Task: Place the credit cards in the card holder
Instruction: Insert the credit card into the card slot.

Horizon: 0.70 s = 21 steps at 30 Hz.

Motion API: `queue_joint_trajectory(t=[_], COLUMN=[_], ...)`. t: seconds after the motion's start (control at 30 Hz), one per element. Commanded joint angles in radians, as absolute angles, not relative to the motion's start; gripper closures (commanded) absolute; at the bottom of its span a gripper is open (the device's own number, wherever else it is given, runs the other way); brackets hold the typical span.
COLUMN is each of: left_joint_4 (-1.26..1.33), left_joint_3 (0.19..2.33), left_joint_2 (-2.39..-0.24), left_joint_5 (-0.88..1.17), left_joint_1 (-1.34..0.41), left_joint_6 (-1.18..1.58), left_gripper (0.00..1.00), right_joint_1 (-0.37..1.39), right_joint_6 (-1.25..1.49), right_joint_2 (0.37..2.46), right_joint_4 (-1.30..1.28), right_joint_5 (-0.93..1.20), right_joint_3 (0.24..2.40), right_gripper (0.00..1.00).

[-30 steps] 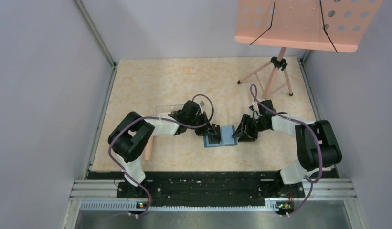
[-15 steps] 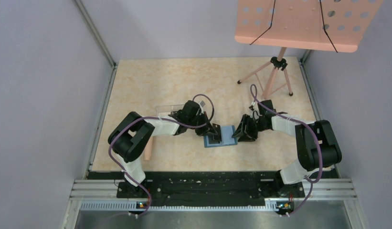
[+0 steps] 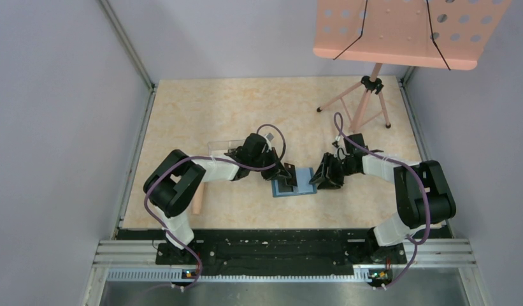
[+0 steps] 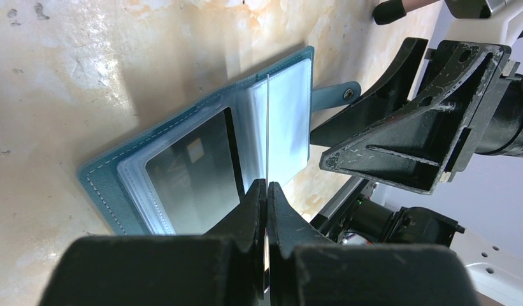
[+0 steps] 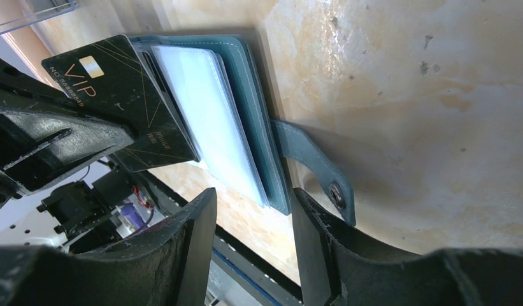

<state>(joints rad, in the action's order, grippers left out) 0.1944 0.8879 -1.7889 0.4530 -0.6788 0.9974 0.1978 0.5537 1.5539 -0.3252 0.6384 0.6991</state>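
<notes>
A small teal-blue folding card holder (image 3: 302, 182) lies open and flat near the middle of the pale marbled table (image 3: 246, 108), its clear plastic sleeves facing up and its snap strap (image 5: 313, 167) stretched out on the tabletop toward the right arm; the left gripper (image 3: 285, 173) hangs over the holder's left half with its fingers pressed together on a thin black credit card (image 5: 118, 89) lettered "VIP" in gold, gripped by one long side; in the left wrist view that card shows edge-on as a fine line, standing upright over the fold between the sleeves, and whether its free edge touches them cannot be told; a second dark card (image 4: 192, 169) sits behind a clear sleeve on the leaf farthest from the strap; the right gripper (image 3: 319, 180) is low at the holder's strap side, its jaws standing apart with the corner of the holder between them and the strap outside them; nothing is clamped there, though whether one finger rests on the strap is unclear; a clear plastic box (image 3: 222, 146) sits behind the left arm's wrist, a short wooden peg (image 3: 197, 201) lies beside that arm's elbow, and a salmon perforated music stand (image 3: 399, 29) rises at the far right corner.
</notes>
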Motion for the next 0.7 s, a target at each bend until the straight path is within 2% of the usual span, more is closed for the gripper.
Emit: queue_joint_trajectory(t=[0.0,0.67], left_joint_4=[0.218,0.333], left_joint_3=[0.886,0.846], left_joint_2=[-1.769,-1.818], left_joint_5=[0.434,0.428], left_joint_1=[-0.681,-0.705], left_joint_6=[1.009,1.114], left_gripper=[1.00,1.00], right_joint_1=[0.188,0.188], right_joint_6=[0.555,0.569], right_joint_2=[1.556,1.541], right_joint_4=[-0.296,-0.274], right_joint_5=[0.652,0.669], right_joint_3=[0.689,0.668], right_gripper=[0.53,0.54])
